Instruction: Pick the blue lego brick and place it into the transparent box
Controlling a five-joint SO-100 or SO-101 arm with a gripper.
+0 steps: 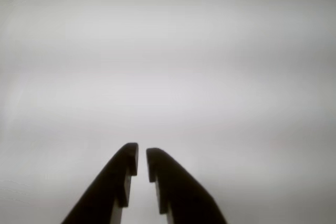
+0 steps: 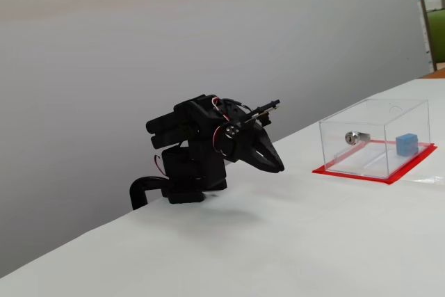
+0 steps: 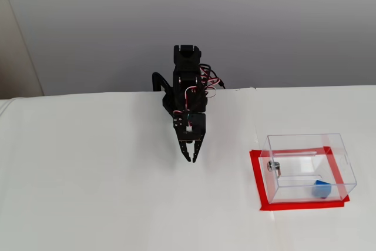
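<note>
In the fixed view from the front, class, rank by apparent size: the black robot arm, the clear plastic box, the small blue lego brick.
1. Black robot arm, though the clear plastic box looks close in size.
2. Clear plastic box.
3. Small blue lego brick, clearly smallest.

The transparent box (image 2: 389, 122) looks like clear hard plastic, glossy, with bright glints along its edges in both fixed views. The small lock (image 2: 357, 137) on its wall has a shiny silver metal look. The blue lego brick (image 2: 407, 145) seems smooth, solid-coloured plastic with a slight sheen. The red base sheet (image 3: 257, 185) is flat and matt, tape-like at its borders. The arm (image 3: 187, 95) and its end effector (image 3: 192, 157) are black plastic, mostly matt, with thin red and white insulated wires (image 3: 208, 83). The tabletop (image 3: 88, 192) is white, smooth and matt.
</note>
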